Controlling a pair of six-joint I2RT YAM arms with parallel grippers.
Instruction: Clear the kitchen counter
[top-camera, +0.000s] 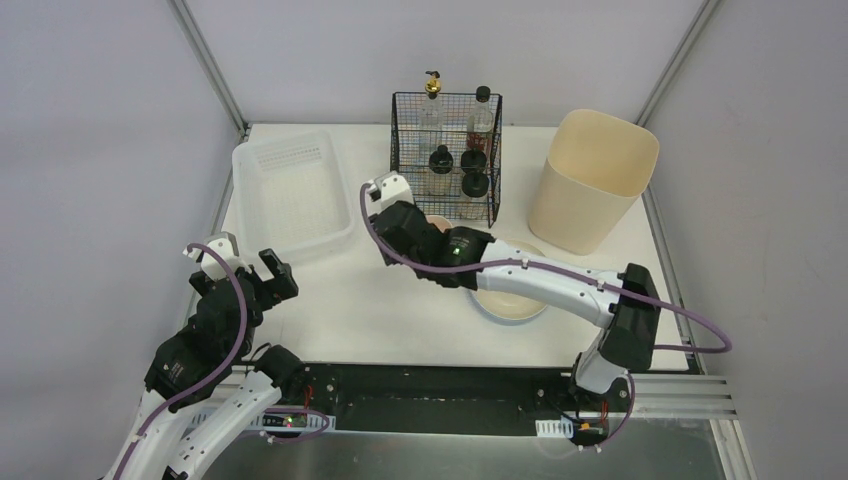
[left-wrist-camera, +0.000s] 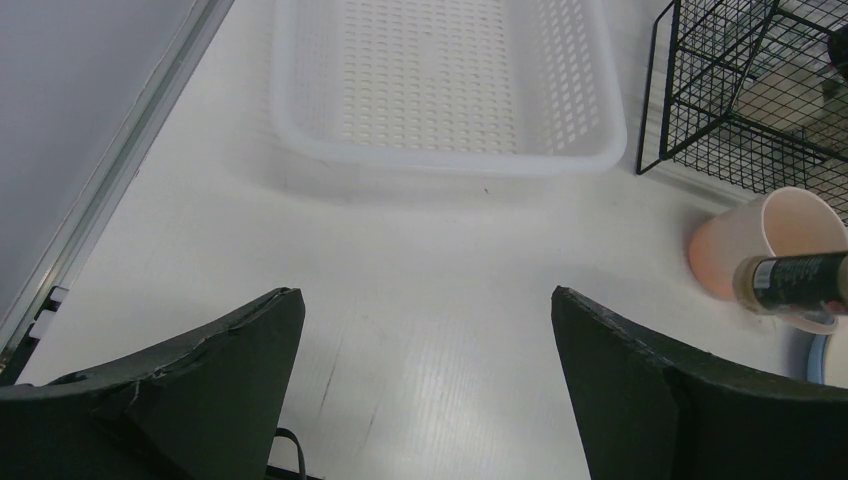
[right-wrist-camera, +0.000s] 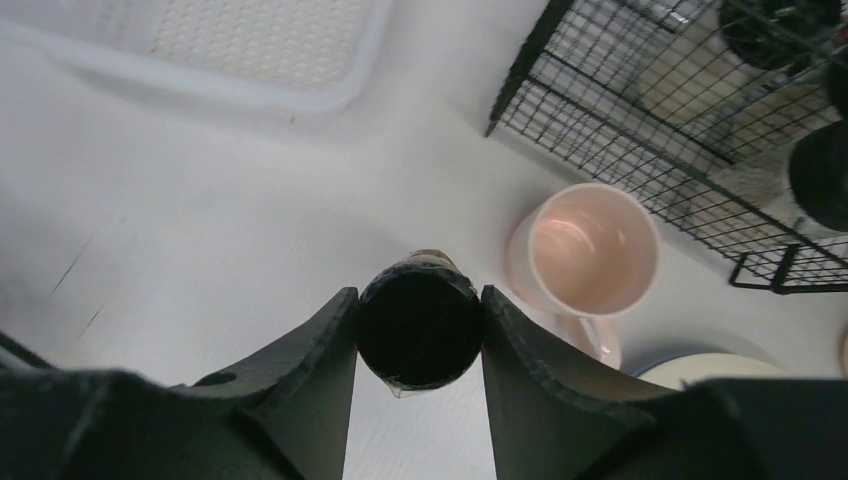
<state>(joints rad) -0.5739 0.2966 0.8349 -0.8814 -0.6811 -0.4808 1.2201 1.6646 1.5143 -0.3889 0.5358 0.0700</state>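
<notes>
The white kitchen counter (top-camera: 380, 300) carries a pink mug (right-wrist-camera: 592, 250) beside a pale bowl (top-camera: 510, 295). My right gripper (right-wrist-camera: 420, 320) is shut on a small dark bottle (right-wrist-camera: 420, 325), seen end-on, with a finger pressed to each side. It hangs just left of the mug, above the counter. In the left wrist view the bottle (left-wrist-camera: 795, 283) lies level in front of the mug (left-wrist-camera: 760, 240), its tan end pointing left. The left gripper (left-wrist-camera: 428, 300) stands wide open over bare counter at the near left, with nothing between its fingers.
A translucent white tray (top-camera: 290, 190) lies at the back left. The black wire rack (top-camera: 447, 150) with several bottles stands at the back centre, right behind the mug. A tall cream bin (top-camera: 592, 180) occupies the back right. Metal frame posts border the counter.
</notes>
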